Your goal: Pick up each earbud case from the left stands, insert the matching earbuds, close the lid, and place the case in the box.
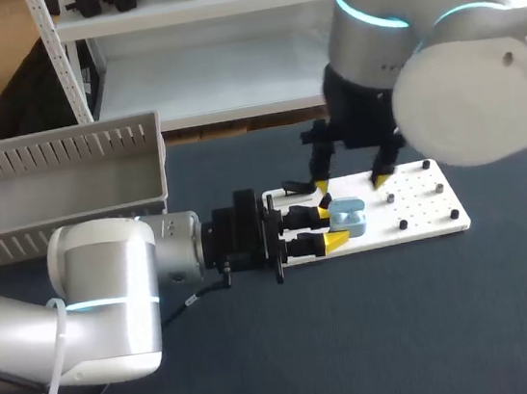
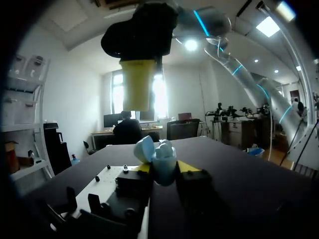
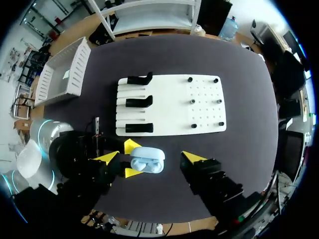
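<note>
The left claw [image 1: 331, 226] is shut narrowly on the pale blue earbud case [image 1: 347, 215], its lid open, held over the white board [image 1: 430, 209] toward the board's near edge. The right claw [image 1: 350, 184] hangs above it, spread wide, touching nothing. The grey box [image 1: 67, 184] sits at the bench's far left corner.

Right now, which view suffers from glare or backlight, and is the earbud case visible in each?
Left wrist view: bright windows and ceiling lamps backlight the scene, yet the earbud case in the left gripper reads clearly. Right wrist view: even light, no glare, case plain. Head view: no glare; the right arm looms large without hiding the case.
</note>
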